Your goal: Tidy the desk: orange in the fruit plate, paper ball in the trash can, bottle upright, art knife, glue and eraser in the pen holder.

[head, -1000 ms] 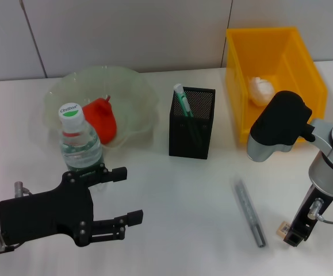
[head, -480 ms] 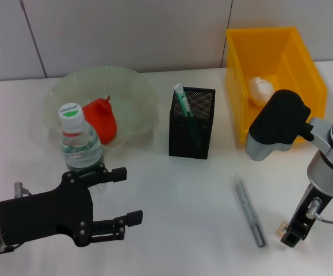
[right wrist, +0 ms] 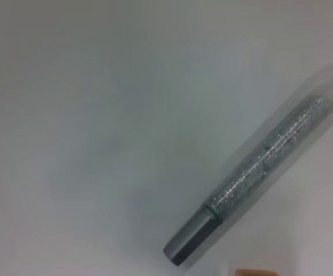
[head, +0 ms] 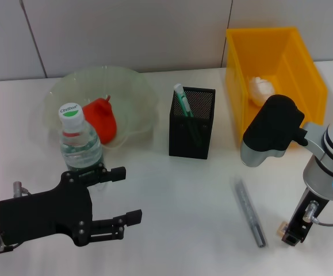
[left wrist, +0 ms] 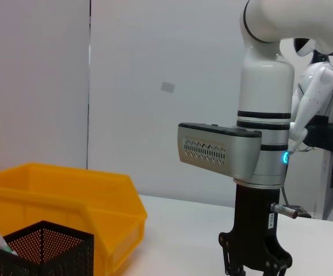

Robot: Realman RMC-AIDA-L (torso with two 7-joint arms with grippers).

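The orange (head: 100,118) lies in the pale green fruit plate (head: 136,86). In front of the plate the bottle (head: 80,145) stands upright. My left gripper (head: 130,194) hovers open at the near left, just in front of the bottle and holding nothing. The paper ball (head: 261,89) rests inside the yellow trash can (head: 293,52). A green-and-white stick leans in the black pen holder (head: 192,122). A silver stick-shaped item (head: 250,213) lies on the table; I cannot tell whether it is the art knife or the glue. My right gripper (head: 293,234) points down right beside the beige eraser (head: 282,229).
The right wrist view shows the silver stick (right wrist: 258,178) lying aslant on the white table, with a beige sliver (right wrist: 256,271) at the picture's edge. The left wrist view shows the trash can (left wrist: 68,190), the pen holder (left wrist: 39,247) and the right arm (left wrist: 258,172).
The right arm's elbow has shifted a little to the left, and its gripper has stayed low by the eraser. The left arm has not moved.
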